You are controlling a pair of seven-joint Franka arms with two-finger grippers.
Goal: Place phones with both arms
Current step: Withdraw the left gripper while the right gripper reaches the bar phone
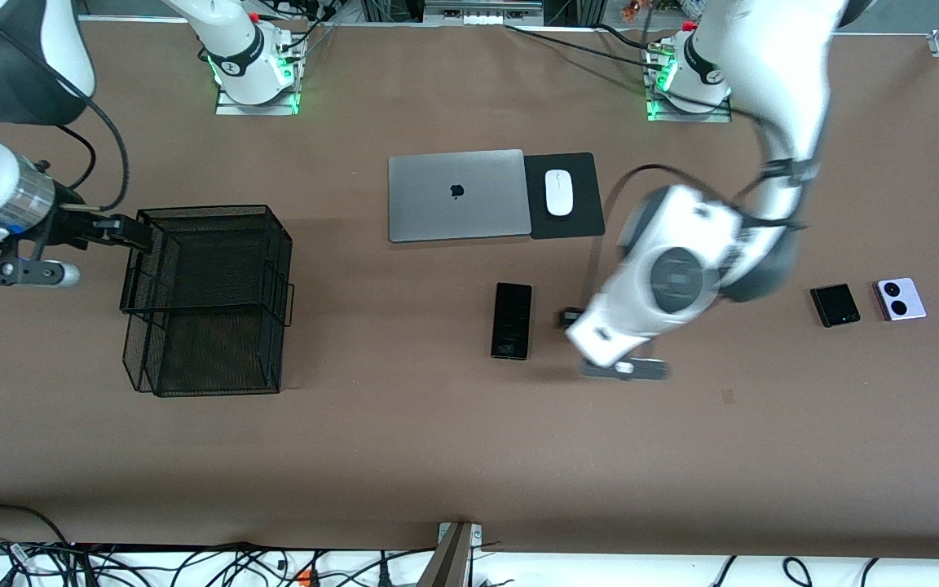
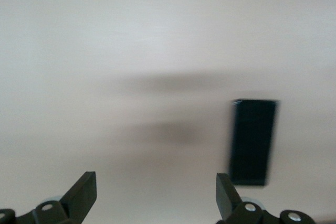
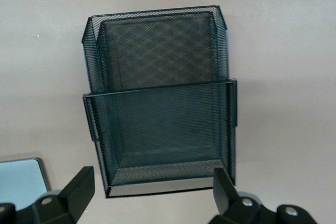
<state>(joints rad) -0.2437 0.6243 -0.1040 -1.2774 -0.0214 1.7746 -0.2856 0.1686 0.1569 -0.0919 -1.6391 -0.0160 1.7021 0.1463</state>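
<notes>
Three phones lie on the brown table. A long black slab phone (image 1: 511, 320) (image 2: 253, 142) is in the middle. A small square black folded phone (image 1: 835, 305) and a lilac-white phone (image 1: 900, 298) with two round lenses sit side by side toward the left arm's end. My left gripper (image 1: 571, 318) (image 2: 156, 187) hangs open and empty over bare table beside the long phone. At the right arm's end, my right gripper (image 1: 123, 232) (image 3: 153, 182) is open and empty at the edge of the black mesh basket (image 1: 200, 210) (image 3: 157, 124).
A closed silver laptop (image 1: 457, 194) (image 3: 21, 182) lies farther from the front camera than the long phone. Beside it a white mouse (image 1: 558, 192) rests on a black pad (image 1: 584, 216). The two-tier mesh basket holds nothing that I can see.
</notes>
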